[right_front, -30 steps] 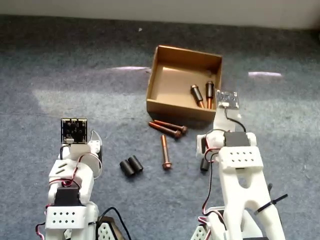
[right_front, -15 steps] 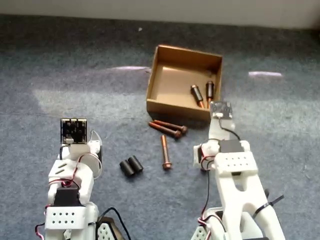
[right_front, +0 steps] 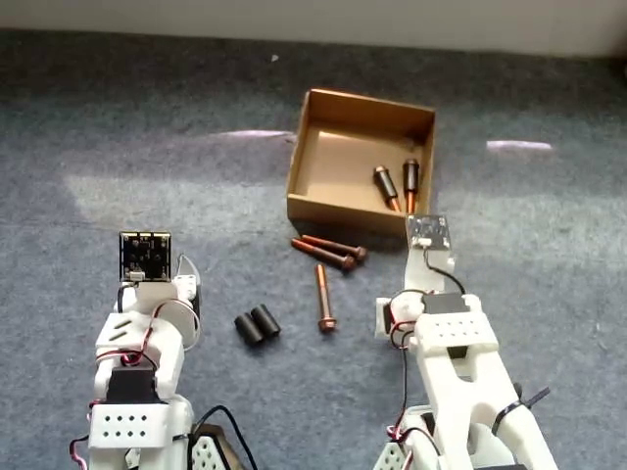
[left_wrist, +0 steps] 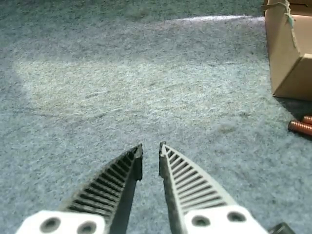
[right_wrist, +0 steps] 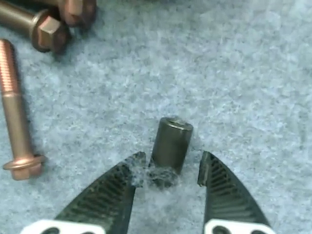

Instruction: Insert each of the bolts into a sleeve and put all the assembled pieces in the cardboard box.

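Two bolt-in-sleeve assemblies (right_front: 385, 186) lay inside the cardboard box (right_front: 343, 213), and we saw three loose bolts (right_front: 322, 297) on the grey carpet (right_front: 176, 147) just in front of it, with two dark sleeves (right_front: 257, 324) side by side near them. The right gripper (right_wrist: 171, 158) was spread wide astride another sleeve (right_wrist: 170, 141) on the carpet, a finger on either side, not clamping it. We noted the left gripper (left_wrist: 150, 148) over bare carpet, well apart from the parts, all but closed on nothing.
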Controlling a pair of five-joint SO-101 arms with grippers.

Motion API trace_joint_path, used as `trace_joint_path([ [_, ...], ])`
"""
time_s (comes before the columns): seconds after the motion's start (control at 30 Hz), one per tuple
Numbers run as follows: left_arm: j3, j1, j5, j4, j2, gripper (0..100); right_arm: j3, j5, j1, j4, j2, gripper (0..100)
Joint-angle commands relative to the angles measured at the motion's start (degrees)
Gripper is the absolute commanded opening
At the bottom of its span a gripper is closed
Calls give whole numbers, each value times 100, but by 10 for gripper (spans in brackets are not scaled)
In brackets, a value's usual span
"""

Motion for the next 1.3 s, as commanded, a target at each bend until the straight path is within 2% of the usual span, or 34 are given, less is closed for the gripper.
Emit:
trace_joint_path([
  [0.0, 163, -66, -79, -114, -66, 85, 31, -70, -75, -233, -119, 170],
  [0.23, 163, -66, -79, -114, -66, 85, -13, -70, -242, -233, 426, 162],
  [0.43, 163, -66, -79, -114, -66, 85, -831, -44, -207, -215, 2035, 37],
  [0.73, 163, -66, -79, -114, -66, 85, -1903, -26, -224, 1042, 2369, 6],
  [0.97, 163, -66, -79, -114, -66, 85, -2484, -26, -233, 2141, 1349, 6],
  [1.2, 163, -66, -114, -114, -66, 87, -2202, -26, -215, 2193, -312, 6],
  [1.27, 163, -66, -501, -105, -66, 85, -2009, -26, -215, 2097, -488, 6],
])
